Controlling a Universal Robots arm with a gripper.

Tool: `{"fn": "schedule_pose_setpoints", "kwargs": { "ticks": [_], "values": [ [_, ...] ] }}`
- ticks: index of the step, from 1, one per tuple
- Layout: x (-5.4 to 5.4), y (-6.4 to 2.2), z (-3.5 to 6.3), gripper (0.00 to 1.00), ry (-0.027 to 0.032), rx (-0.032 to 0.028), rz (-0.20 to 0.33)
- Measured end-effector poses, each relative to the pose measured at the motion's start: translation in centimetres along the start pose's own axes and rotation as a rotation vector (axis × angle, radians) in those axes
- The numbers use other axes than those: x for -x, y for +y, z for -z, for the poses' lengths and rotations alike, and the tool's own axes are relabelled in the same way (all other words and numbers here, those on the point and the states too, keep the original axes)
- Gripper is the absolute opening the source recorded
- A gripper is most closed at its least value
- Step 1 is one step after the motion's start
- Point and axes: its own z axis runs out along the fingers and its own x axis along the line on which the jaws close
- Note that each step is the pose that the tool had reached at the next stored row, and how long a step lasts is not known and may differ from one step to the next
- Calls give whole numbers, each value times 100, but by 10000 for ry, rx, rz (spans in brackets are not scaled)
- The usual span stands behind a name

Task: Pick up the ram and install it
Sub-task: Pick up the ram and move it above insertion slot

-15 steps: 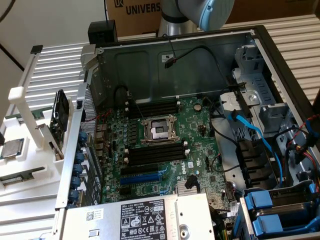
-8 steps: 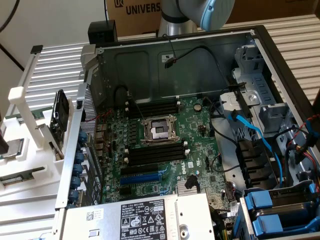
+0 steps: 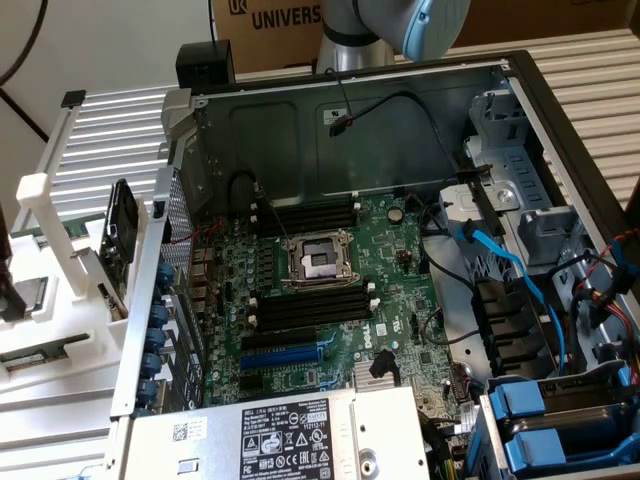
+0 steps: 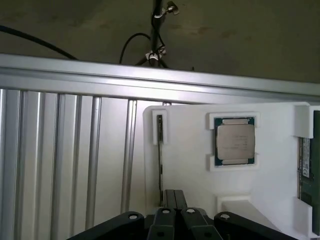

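The ram [image 4: 305, 167] is a dark-green board with a pale label. It lies flat in a recess of the white tray [image 4: 190, 165], cut off by the edge of the wrist view. My gripper [image 4: 175, 192] hovers over the tray's near side with its two fingers pressed together and nothing between them. It is well away from the ram. A thin dark strip [image 4: 160, 150] stands edge-on in a tray slot just beside the fingertips. In the exterior view the open case shows the long black memory slots [image 3: 310, 305] on the motherboard [image 3: 400, 300]. Only the arm's upper joint [image 3: 400, 25] and part of the gripper appear there.
A square silver processor chip [image 4: 235, 141] sits in its own tray pocket between the strip and the ram. Ribbed metal table [image 4: 65, 160] runs beside the tray. Inside the case are the processor socket [image 3: 318, 262], blue cables [image 3: 520, 280] and the power supply [image 3: 290, 435].
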Motion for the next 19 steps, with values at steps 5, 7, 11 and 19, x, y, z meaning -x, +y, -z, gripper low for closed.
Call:
{"fn": "schedule_pose_setpoints", "kwargs": {
  "ticks": [5,7,11,19],
  "values": [
    [-12,-15,-60,11,-12,219,-66],
    [-14,-23,-94,11,-16,234,-75],
    [-21,-24,-168,11,-30,241,-77],
    [-21,-24,-168,18,-31,241,-77]
  ]
}}
